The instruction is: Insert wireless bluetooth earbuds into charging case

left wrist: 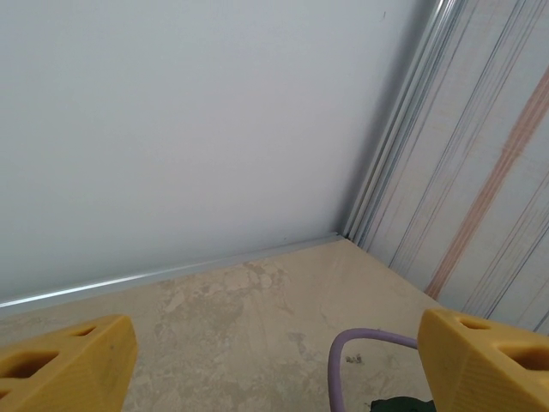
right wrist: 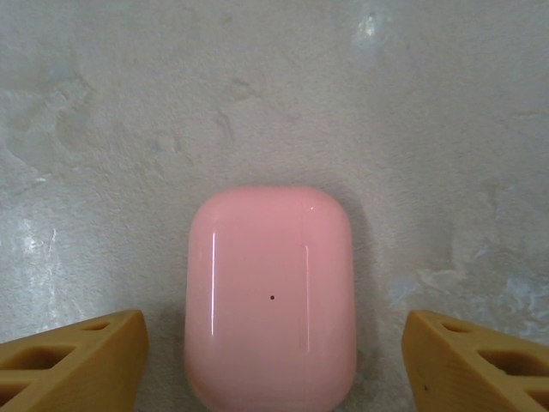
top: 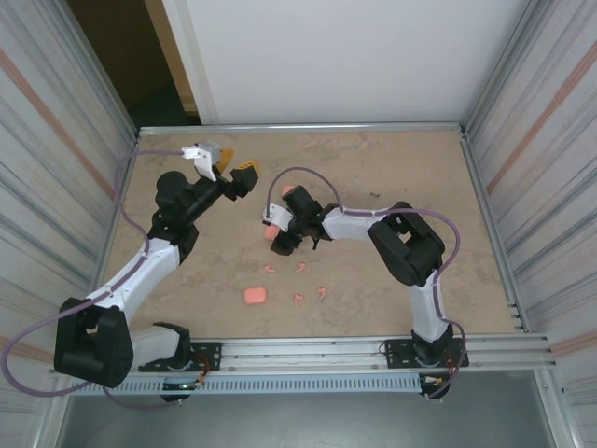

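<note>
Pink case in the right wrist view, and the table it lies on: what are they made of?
Pink case: probably glossy moulded plastic, judging by its smooth rounded shell and straight light streaks. Table: matt, mottled grey-beige surface, perhaps stone-look laminate or worn board; the look leaves that open.

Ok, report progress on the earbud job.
Done: nothing; the earbuds lie loose on the table. In hand: the right gripper straddles a pink case, open, not gripping. To do: open the case, seat the earbuds; the left gripper is open, empty.
</note>
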You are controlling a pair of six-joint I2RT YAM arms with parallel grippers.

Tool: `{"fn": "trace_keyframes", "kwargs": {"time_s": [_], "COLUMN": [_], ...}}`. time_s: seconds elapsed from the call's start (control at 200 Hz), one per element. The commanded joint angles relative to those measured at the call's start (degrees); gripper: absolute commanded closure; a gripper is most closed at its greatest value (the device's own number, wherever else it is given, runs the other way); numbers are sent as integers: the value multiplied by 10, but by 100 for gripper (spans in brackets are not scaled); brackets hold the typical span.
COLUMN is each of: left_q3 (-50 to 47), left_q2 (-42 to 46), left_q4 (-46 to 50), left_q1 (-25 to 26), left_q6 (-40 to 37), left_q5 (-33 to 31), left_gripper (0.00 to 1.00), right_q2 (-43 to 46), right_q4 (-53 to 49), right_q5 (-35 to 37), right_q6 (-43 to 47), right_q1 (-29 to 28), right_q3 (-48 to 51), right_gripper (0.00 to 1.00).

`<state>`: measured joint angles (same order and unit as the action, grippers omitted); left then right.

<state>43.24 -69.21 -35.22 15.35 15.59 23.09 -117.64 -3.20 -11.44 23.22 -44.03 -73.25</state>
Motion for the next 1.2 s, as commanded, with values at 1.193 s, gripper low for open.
{"fn": "trace_keyframes", "kwargs": {"time_s": [1.193], "left_q3": [92], "left_q2": [-2], "left_q4": [137], "left_q1": [-4], "left_q6": [0], "left_q5": [101], "left_gripper": [14], "right_q2": [275], "right_q4": [106], "right_q5": [82], "right_q6": [59], "right_q1": [22], "right_q3": [164], "right_gripper": [56]}}
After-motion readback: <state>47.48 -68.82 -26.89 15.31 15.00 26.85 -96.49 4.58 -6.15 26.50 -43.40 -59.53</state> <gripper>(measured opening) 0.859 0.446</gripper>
